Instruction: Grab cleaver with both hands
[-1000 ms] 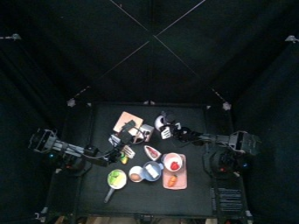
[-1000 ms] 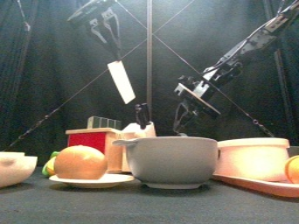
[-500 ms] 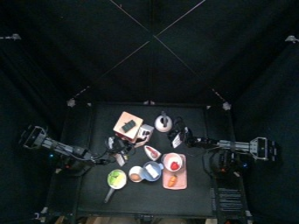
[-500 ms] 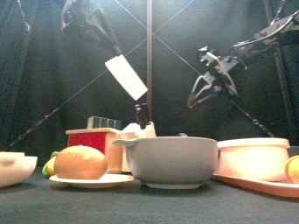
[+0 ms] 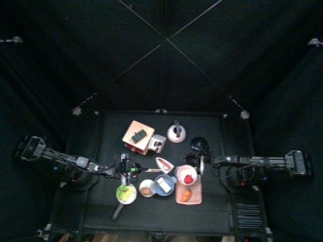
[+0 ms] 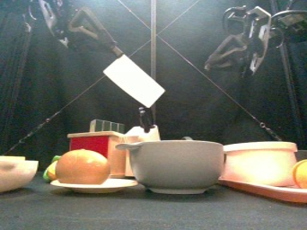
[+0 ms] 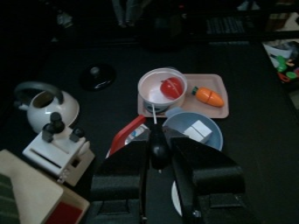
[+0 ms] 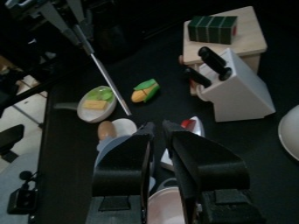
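The cleaver [image 6: 133, 79], a pale broad blade, hangs tilted in the air above the dishes. My left gripper [image 6: 60, 18] is high at the left, shut on its dark handle. In the left wrist view the gripper [image 7: 156, 157] shows the blade edge-on as a thin line [image 7: 151, 122]. My right gripper [image 6: 249, 22] is high at the right, well apart from the blade, jaws slightly apart and empty. The right wrist view [image 8: 160, 144] shows the cleaver [image 8: 100, 70] as a thin line some way off. In the top view the left gripper [image 5: 127, 169] and right gripper [image 5: 198, 155] flank the dishes.
A blue-grey bowl [image 6: 178, 163] stands front and centre, with a white knife block [image 8: 228, 87] and a red-sided box [image 6: 96, 148] behind it. An onion on a plate [image 6: 82, 167] is at the left, a pale dish [image 6: 260, 162] at the right. A kettle [image 7: 45, 103] stands further back.
The left gripper swung the cleaver lower and flatter and moved toward the front. The right gripper rose and drew back to the right, away from the blade.
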Available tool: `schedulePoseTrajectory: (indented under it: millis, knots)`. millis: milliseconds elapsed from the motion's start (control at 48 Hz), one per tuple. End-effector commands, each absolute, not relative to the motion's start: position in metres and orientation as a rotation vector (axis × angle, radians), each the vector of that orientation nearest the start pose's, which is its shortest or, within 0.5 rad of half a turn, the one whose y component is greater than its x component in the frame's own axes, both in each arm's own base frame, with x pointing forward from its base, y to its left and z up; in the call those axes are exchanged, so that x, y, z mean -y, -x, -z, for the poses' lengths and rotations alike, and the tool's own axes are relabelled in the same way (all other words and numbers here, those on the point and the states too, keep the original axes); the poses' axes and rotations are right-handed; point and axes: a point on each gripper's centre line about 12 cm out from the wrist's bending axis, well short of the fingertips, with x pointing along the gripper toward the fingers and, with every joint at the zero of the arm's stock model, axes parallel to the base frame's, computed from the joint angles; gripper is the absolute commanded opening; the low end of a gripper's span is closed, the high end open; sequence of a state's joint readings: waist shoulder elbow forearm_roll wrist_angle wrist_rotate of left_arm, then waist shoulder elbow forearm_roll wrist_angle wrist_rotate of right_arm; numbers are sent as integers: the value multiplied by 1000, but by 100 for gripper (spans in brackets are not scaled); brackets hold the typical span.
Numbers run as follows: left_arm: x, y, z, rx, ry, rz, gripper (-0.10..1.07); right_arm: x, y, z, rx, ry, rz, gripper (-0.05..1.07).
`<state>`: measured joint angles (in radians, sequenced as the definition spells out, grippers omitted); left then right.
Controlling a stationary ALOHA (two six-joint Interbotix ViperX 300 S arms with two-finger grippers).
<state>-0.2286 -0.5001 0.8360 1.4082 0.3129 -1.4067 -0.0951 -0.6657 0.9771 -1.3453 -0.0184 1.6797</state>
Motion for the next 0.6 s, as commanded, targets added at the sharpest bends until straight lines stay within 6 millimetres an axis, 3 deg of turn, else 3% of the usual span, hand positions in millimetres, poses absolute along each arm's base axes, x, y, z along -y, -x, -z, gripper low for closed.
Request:
schedulePoseTrajectory:
  millis: [0, 229, 583]
  knots:
    - [34, -299, -282, -353, -133, -50, 55, 12, -259, -273, -291, -369, 67, 59]
    - [38, -306, -282, -345, -192, -20, 55, 3, -262, -267, -314, -405, 17, 59]
    - [40, -321, -298, -313, -188, -26, 55, -7, -267, -282, -289, -325, -39, 61]
